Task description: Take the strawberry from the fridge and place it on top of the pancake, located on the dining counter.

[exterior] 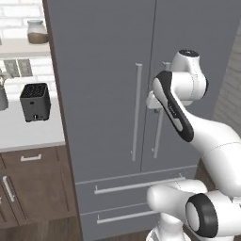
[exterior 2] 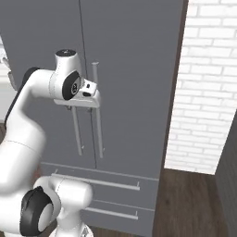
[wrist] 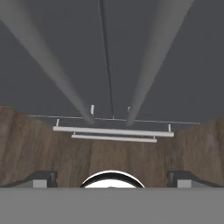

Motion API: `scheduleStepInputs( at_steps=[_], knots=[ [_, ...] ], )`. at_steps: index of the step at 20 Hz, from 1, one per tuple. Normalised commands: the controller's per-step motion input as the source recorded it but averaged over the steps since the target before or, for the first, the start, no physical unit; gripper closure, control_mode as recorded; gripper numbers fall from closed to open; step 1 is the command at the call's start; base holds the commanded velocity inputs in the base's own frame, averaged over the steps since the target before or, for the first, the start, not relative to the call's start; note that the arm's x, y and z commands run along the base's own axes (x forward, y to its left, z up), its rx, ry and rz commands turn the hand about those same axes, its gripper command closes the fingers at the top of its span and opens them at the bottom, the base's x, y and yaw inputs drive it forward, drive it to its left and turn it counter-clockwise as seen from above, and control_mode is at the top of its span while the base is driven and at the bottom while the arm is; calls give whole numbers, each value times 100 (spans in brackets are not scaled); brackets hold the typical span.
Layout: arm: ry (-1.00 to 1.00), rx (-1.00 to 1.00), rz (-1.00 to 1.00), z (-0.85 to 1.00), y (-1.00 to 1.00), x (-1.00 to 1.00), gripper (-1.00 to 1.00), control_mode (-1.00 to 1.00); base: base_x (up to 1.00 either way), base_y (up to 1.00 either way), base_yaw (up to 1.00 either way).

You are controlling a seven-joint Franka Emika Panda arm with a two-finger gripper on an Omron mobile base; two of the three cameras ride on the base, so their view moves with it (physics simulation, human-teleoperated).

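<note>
The fridge [exterior: 108, 94] stands tall and matte grey, straight ahead of the arm, with both upper doors shut. It fills the space between a white brick wall [exterior 2: 208, 83] on its right and a white counter [exterior: 23, 129] over brown wooden cabinets [exterior: 33, 188] on its left. Two upper doors meet at a thin centre seam [wrist: 106, 61], and each carries one long vertical silver bar handle [exterior: 137, 110], so two in all. Below them are two drawers [exterior 2: 115, 194], each with one horizontal bar handle [wrist: 113, 131].

On the counter sits one black toaster [exterior: 36, 101]. One jar with brown contents [exterior: 37, 32] rests on a shelf above it.

A wooden floor [exterior 2: 190, 199] runs below the fridge.

The gripper [wrist: 112, 179] hangs close in front of the two vertical handles, pointing down along the doors, touching neither. Its fingers [wrist: 43, 178] are spread wide with nothing between them.
</note>
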Motion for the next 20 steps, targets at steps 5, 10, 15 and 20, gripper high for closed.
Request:
scheduleStepInputs(
  at_steps=[5, 10, 15, 20],
  knots=[
    [0, 0, 0, 0, 0, 0, -100, 100, -67, 0, 0],
    [0, 0, 0, 0, 0, 0, -100, 100, -59, 0, 0],
    [0, 0, 0, 0, 0, 0, -100, 100, -19, 0, -1],
    [-9, 0, 0, -2, -9, 32, -100, -100, 0, 0, 0]
  ],
)
